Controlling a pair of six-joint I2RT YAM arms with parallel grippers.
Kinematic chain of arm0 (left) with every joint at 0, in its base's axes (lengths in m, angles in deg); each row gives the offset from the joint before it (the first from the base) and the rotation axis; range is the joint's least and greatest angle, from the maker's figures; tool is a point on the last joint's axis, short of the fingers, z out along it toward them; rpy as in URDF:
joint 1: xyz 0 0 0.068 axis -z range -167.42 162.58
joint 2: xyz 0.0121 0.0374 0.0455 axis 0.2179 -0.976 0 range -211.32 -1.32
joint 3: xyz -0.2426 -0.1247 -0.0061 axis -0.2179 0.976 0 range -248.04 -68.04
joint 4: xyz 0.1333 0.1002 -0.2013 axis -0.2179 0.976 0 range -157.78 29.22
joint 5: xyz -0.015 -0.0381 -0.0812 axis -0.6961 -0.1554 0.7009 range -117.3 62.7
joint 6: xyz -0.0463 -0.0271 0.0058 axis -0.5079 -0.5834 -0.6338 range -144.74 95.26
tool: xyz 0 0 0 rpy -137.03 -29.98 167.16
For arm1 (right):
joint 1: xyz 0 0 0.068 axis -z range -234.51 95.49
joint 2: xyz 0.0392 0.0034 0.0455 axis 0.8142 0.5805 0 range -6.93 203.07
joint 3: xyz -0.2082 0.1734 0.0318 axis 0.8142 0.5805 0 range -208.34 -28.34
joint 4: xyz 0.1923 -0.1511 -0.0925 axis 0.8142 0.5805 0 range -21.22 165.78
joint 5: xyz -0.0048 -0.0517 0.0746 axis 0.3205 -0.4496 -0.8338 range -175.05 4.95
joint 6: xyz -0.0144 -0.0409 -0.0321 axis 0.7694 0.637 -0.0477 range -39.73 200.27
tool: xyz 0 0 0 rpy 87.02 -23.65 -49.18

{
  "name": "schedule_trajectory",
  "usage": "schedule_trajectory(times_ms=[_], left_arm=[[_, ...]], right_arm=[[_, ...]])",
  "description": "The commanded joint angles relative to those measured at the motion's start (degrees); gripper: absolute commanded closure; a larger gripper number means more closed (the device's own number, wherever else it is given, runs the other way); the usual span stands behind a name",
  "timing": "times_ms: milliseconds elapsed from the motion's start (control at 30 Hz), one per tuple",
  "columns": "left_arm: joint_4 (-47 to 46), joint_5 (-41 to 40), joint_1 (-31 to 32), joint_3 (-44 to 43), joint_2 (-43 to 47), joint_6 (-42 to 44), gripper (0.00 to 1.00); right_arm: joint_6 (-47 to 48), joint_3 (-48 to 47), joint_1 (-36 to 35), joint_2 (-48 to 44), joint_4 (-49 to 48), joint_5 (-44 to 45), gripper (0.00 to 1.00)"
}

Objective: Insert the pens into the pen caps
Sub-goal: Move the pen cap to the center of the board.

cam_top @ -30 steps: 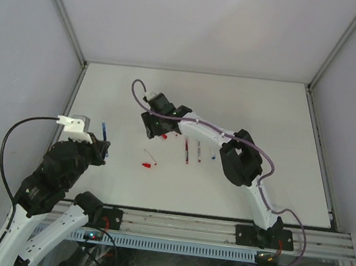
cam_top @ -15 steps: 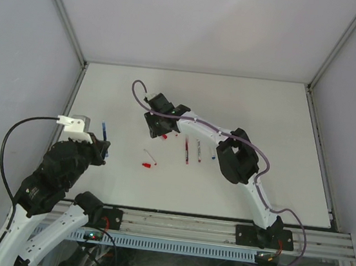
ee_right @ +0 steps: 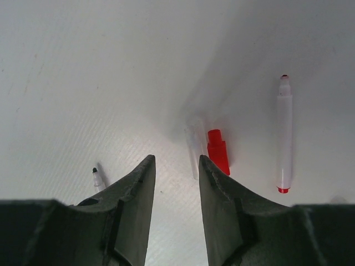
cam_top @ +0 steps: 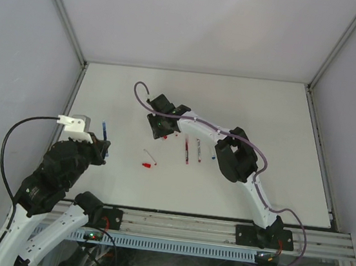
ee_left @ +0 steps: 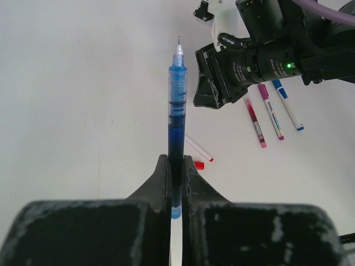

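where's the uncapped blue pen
The uncapped blue pen is clamped in the left gripper at the table's left side in the top view, well left of the pens lying by the right gripper.

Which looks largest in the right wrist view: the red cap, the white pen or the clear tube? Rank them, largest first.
1. White pen: clearly the longest.
2. Red cap and clear tube: nearly alike. The tube is slightly longer but thinner, so I won't rank them.
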Motion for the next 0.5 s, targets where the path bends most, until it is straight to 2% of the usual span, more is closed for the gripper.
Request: schedule_trajectory(times_ms=[0, 467], left_arm=[[-2.4, 0.7, -0.34, -0.31, -0.69, 1.4, 1.0], [-2.62, 1.05, -0.34, -0.21, -0.84, 1.48, 1.0]], right_arm=[[-0.79, -2.69, 0.68, 0.42, -0.37, 0.03, 0.64], [-0.33, -2.87, 0.86, 1.18, 0.02, 1.0, 0.65]])
